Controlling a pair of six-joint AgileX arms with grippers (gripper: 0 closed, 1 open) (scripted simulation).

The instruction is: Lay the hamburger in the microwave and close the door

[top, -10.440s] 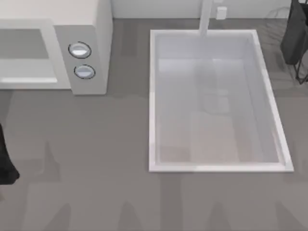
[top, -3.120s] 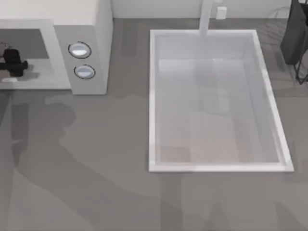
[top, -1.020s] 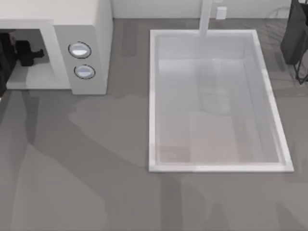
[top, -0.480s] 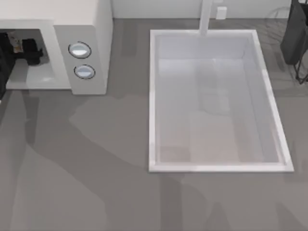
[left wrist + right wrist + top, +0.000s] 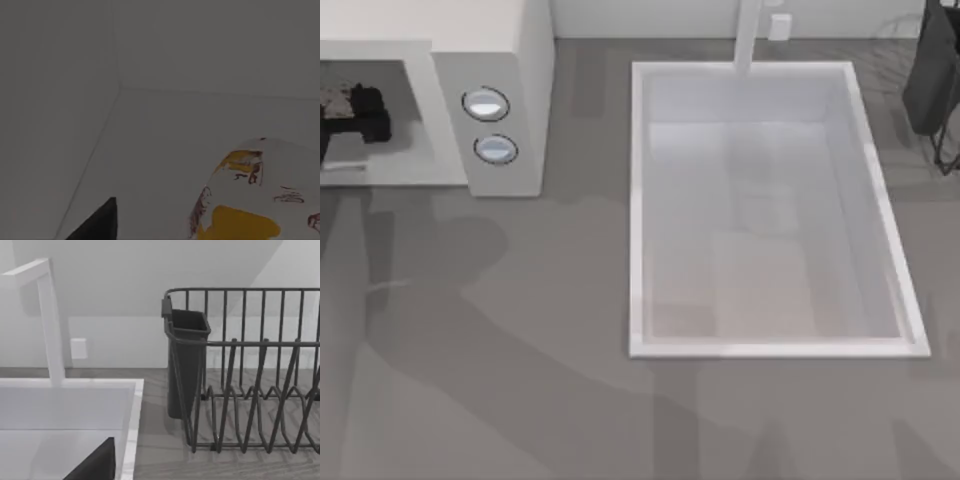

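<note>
At the far left, the left gripper (image 5: 350, 108) reaches inside the microwave (image 5: 490, 60) cavity, with the hamburger (image 5: 334, 97) right at its tip, low over the cavity floor. Whether its fingers clamp the hamburger or have let go, I cannot tell. In the left wrist view the hamburger (image 5: 260, 200) sits close before the camera. The risk, as I judge it: pulling back before a clean release could drag the hamburger out onto the desk (image 5: 520, 330). To the gripper's right lies the sink (image 5: 635, 210). The right arm is parked near the dish rack (image 5: 240, 390).
</note>
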